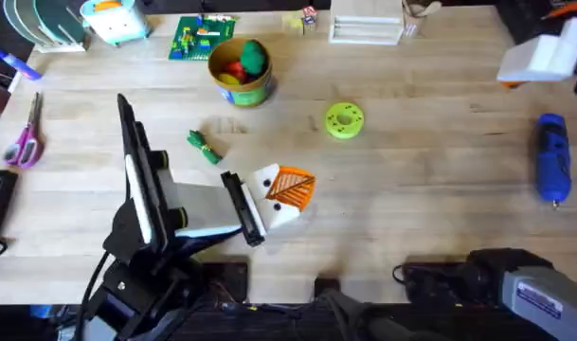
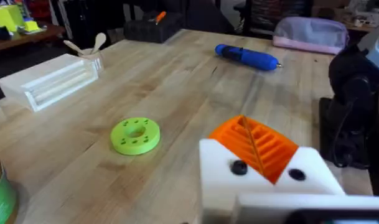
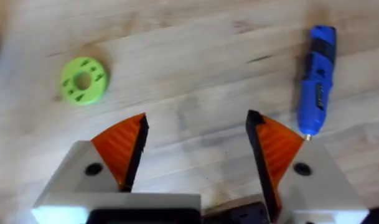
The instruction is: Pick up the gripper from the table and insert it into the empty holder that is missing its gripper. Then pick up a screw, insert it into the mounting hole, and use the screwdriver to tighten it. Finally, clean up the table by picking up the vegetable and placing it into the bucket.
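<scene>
Plainly ribbed orange gripper (image 2: 259,147)

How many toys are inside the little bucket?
2. In the bucket near the far side of the table, a round green toy sits toward the right and a red toy toward the left. More may be hidden underneath.

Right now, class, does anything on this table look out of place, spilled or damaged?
One thing: the vegetable lies loose on the bare table, apart from the bucket, which holds a red toy and a green toy. Nothing looks spilled or broken.
</scene>
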